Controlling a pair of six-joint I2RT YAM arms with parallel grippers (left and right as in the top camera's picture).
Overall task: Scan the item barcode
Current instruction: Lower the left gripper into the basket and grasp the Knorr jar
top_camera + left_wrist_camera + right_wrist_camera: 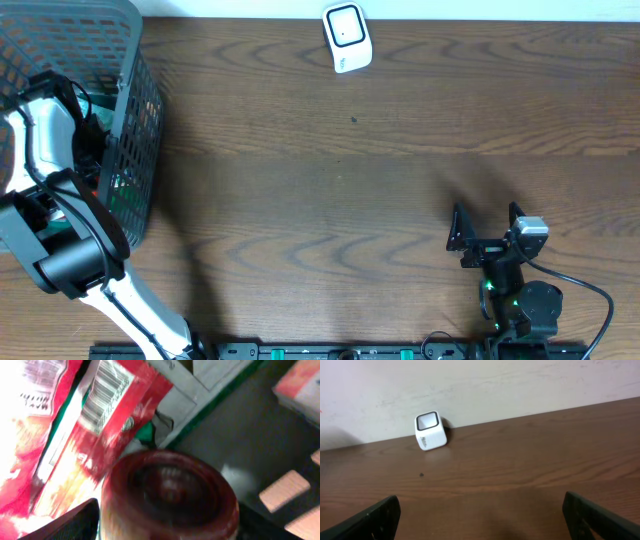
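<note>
Left gripper (pixel 167 510): astride a dark red round-topped container (pixel 170 485); cannot tell if gripping.
Left arm: bent down into the basket (pixel 140 100).
Right gripper (pixel 487 228): spread wide, empty, level, facing the scanner (pixel 347 38).
Barcoded red packet (pixel 107 390): beside the container.

The dark brown wooden bench (pixel 350 180) carries wavy, lighter grain lines. The grey plastic mesh basket (pixel 140 110) shows a fine lattice pattern, with green glimpsed through its wall. The small white cube-shaped scanner (pixel 347 38) has a pale window edged in black. The red crinkled foil packet (pixel 107 410) bears a white panel of black barcode stripes. The deep red round-topped jar (pixel 170 495) looks glossy and blurred. The black right tool (pixel 485 222) is plain and unpatterned.
</note>
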